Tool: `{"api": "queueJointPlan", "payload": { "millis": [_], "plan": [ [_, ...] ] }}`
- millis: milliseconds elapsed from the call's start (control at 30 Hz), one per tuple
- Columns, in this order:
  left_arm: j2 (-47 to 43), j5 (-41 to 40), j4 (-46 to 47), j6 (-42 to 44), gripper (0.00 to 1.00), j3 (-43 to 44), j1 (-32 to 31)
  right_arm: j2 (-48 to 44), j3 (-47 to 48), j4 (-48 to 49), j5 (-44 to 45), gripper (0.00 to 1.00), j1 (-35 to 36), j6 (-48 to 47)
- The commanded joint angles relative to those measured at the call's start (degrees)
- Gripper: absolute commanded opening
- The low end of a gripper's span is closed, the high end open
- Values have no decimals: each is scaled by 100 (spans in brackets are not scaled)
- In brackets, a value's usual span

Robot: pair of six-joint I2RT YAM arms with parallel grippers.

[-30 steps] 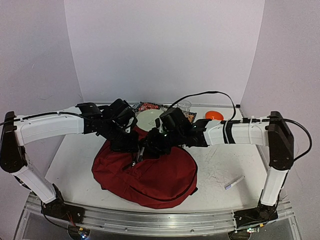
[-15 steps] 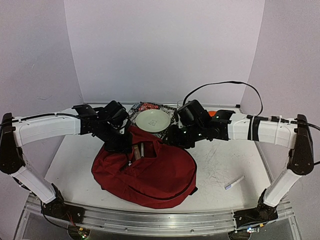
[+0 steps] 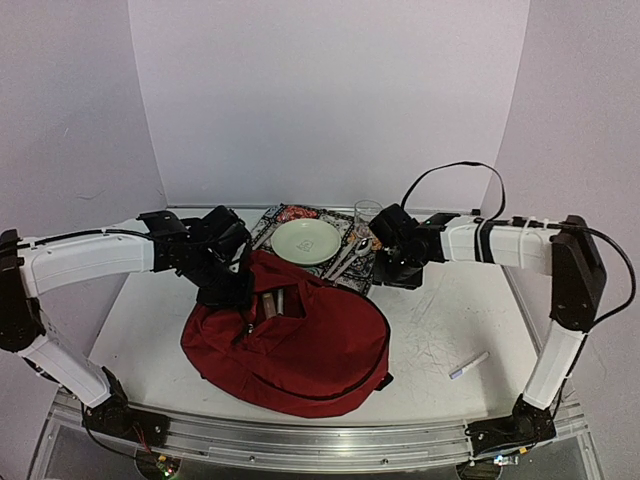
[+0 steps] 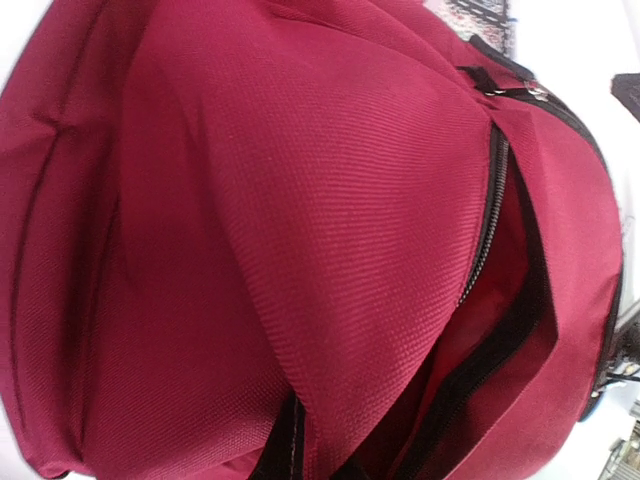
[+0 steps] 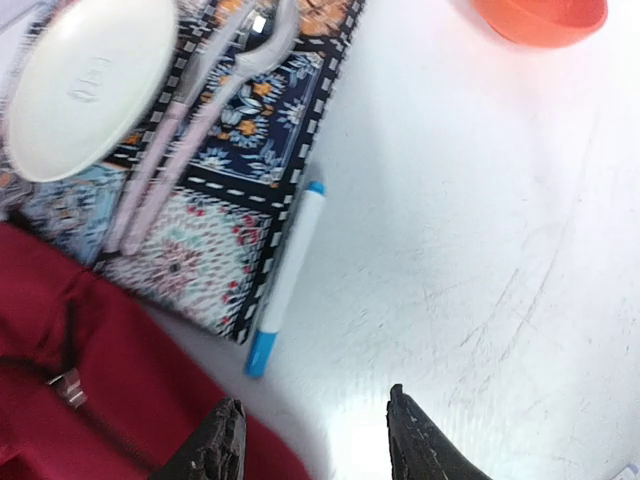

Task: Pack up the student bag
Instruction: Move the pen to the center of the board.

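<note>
The student bag (image 3: pixel 300 350) is a dark-red backpack lying in the middle of the table, its black zipper mouth open at the top with items showing inside (image 3: pixel 275 301). My left gripper (image 3: pixel 230 290) sits at the left edge of the mouth. Its wrist view is filled with red fabric (image 4: pixel 330 230) folded up toward the camera, and the fingertips just show at the bottom edge. My right gripper (image 3: pixel 396 272) (image 5: pixel 315 440) is open and empty, low over the bare table just right of the bag. A white marker with blue caps (image 5: pixel 285 275) lies ahead of it beside the patterned mat (image 5: pixel 215 235).
On the mat (image 3: pixel 345 270) sit a pale green plate (image 3: pixel 306 240) (image 5: pixel 90 85) and long pale cutlery (image 5: pixel 195 120). A clear glass (image 3: pixel 368 212) and an orange bowl (image 5: pixel 540 18) stand behind. Another marker (image 3: pixel 468 365) lies at the front right.
My right gripper has pulled back from the bag's mouth, moving right and back to the table beside the mat. The left gripper has stayed at the bag's edge, and the mouth shows wider open.
</note>
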Motion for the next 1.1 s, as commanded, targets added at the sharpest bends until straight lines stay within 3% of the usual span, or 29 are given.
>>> {"api": "queueJointPlan", "payload": {
  "millis": [0, 333, 633, 1067],
  "plan": [
    [-304, -608, -561, 228, 0, 174, 181, 686, 518, -413, 333, 50, -56, -79],
    [-445, -758, -813, 314, 0, 162, 333, 1795, 1374, -406, 26, 50, -93, -132],
    [-334, -566, -802, 304, 0, 180, 338, 2378, 1570, -395, -19, 46, -161, -49],
    [-292, -474, -811, 349, 0, 237, 340, 1914, 739, -360, 300, 38, -325, -179]
  ]
}}
